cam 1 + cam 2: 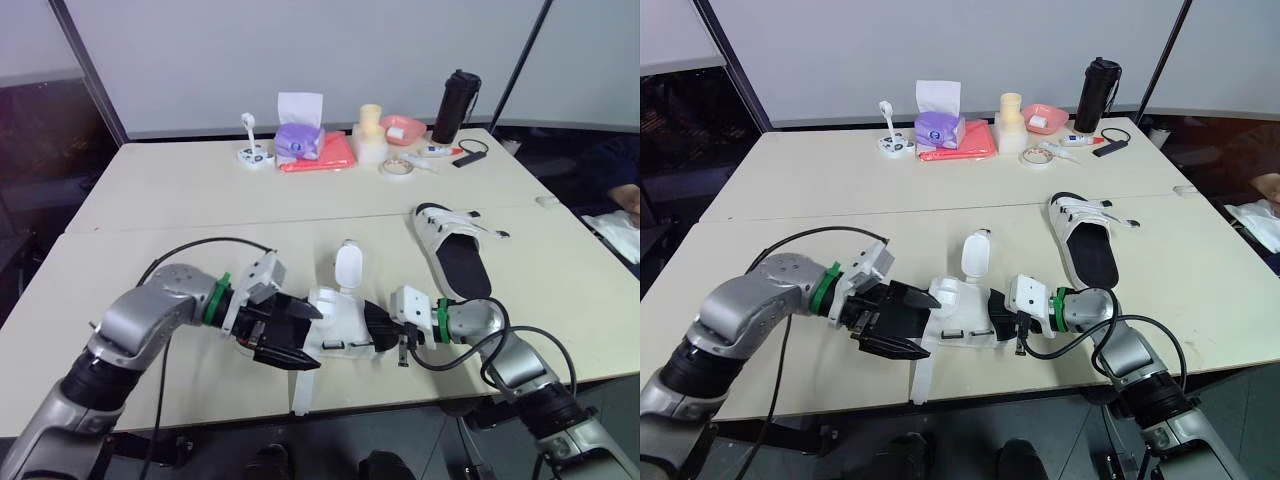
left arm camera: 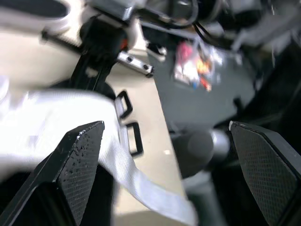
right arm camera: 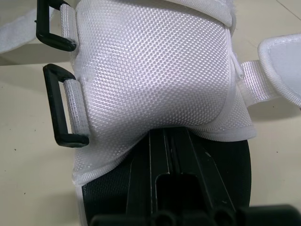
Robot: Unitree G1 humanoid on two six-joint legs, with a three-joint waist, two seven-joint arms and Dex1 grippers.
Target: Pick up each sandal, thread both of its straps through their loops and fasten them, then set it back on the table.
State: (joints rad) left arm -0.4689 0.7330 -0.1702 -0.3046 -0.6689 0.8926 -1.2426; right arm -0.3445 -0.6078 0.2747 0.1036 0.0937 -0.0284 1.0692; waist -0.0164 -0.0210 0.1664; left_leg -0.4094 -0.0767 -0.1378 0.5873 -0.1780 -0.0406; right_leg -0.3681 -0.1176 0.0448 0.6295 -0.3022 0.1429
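- Tabletop (image 1: 200, 200): a second sandal (image 1: 455, 250) lies beyond the right end effector (image 1: 378, 325), well apart.
- Sandal (image 1: 340, 320): between both end effectors, with the threading step apparently in hand.
- Right end effector: clamped on its sole.
- Left end effector (image 1: 315, 338): spread wide and empty, short of a loose strap (image 2: 136, 183).
- Loops (image 3: 59, 113): empty; the next move is probably to pinch the strap and feed it through.
- No readable writing.

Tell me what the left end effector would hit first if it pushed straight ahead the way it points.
The white sandal: its loose strap lies beyond the left end effector's open fingers, so the strap and upper come first. Depth is unclear, but nothing looks nearer.
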